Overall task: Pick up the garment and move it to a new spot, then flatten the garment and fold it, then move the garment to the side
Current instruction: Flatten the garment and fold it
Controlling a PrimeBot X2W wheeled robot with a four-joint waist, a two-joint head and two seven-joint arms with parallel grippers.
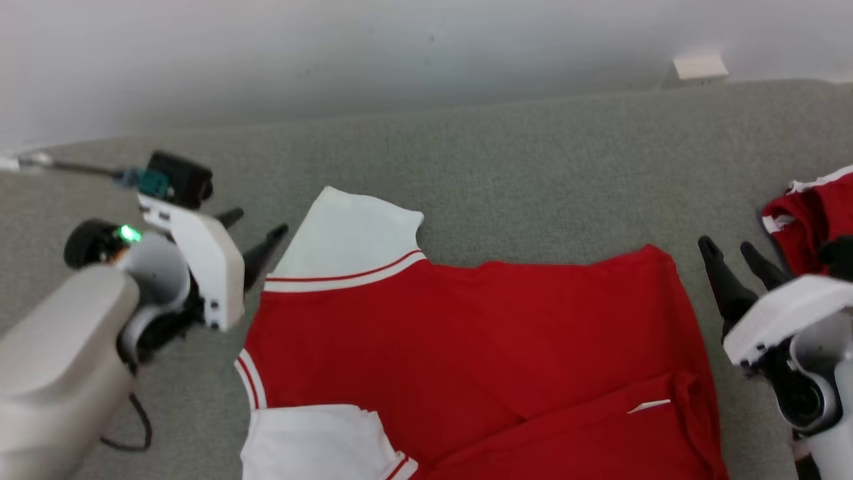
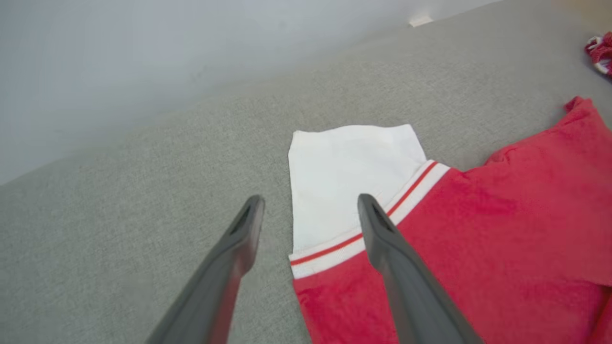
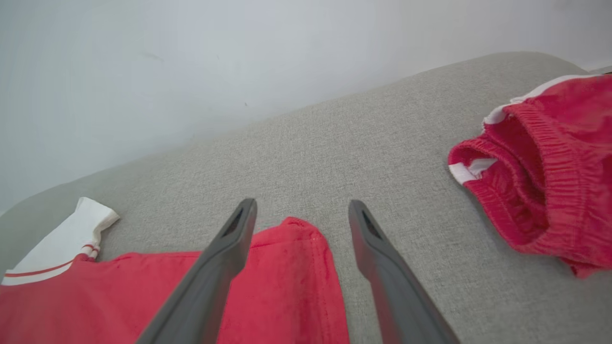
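Note:
The garment (image 1: 466, 347) is a red shirt with white sleeves, lying spread on the grey cushion (image 1: 533, 173). One white sleeve (image 1: 346, 233) points away from me; another sits at the lower left. My left gripper (image 1: 253, 233) hovers open just left of the upper sleeve, nothing between its fingers. In the left wrist view that sleeve (image 2: 349, 172) lies between and beyond the open fingers (image 2: 382, 229). My right gripper (image 1: 733, 257) stands open beside the shirt's right edge. The right wrist view shows the red hem corner (image 3: 296, 258) between its spread fingers (image 3: 373, 239).
A second red garment (image 1: 813, 220) with white trim and an elastic waistband (image 3: 540, 162) lies crumpled at the right edge of the cushion. A pale wall rises behind the cushion. A small white block (image 1: 700, 67) sits at the far right by the wall.

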